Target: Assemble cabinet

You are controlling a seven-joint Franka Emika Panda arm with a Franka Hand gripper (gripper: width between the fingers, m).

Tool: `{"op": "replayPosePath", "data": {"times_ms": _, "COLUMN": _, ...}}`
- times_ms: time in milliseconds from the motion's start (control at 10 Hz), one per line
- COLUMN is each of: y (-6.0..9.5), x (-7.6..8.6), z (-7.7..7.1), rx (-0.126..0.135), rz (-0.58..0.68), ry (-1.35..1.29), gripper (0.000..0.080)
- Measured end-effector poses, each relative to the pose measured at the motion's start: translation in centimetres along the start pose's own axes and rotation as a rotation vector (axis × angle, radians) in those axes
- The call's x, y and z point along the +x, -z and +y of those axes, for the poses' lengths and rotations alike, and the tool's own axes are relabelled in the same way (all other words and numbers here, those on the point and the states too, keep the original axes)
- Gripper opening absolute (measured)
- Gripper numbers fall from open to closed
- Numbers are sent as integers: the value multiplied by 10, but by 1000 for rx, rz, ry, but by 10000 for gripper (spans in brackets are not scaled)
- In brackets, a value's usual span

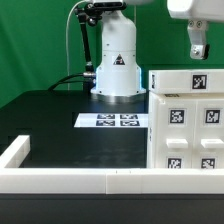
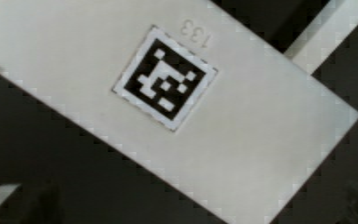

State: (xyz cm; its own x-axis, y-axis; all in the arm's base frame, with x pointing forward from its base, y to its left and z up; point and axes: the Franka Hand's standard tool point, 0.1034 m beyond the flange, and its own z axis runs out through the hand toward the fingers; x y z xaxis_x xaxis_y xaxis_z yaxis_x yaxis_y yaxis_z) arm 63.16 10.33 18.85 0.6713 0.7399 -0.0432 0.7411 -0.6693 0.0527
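Observation:
The cabinet (image 1: 186, 128) is a big white box on the exterior view's right, with black-and-white tags on its face and white handles below them. A white slab with one tag (image 1: 197, 80) forms its top layer. My gripper (image 1: 197, 54) hangs straight above that top, a short way clear of it and holding nothing that I can see. Its fingers look light-coloured and are wide apart. In the wrist view a white tagged surface (image 2: 176, 120) fills the frame on a slant, tag number 133 (image 2: 167, 78) showing. Fingertips show faintly in the bottom corners there.
The marker board (image 1: 118, 121) lies flat on the black table in front of the robot base (image 1: 117, 70). A low white border rail (image 1: 80, 180) runs along the front and up the exterior view's left side (image 1: 14, 150).

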Motion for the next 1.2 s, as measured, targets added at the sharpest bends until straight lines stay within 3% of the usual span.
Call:
{"op": "replayPosePath", "data": {"times_ms": 600, "y": -3, "x": -7, "z": 7, "rx": -4, "rz": 0, "ry": 564, "gripper": 797}}
{"op": "replayPosePath", "data": {"times_ms": 1100, "y": -19, "x": -26, "z": 19, "rx": -31, "rz": 20, "ry": 575, "gripper": 797}}
{"op": "replayPosePath", "data": {"times_ms": 1200, "y": -23, "x": -31, "z": 19, "rx": -24, "rz": 16, "ry": 571, "gripper": 797}}
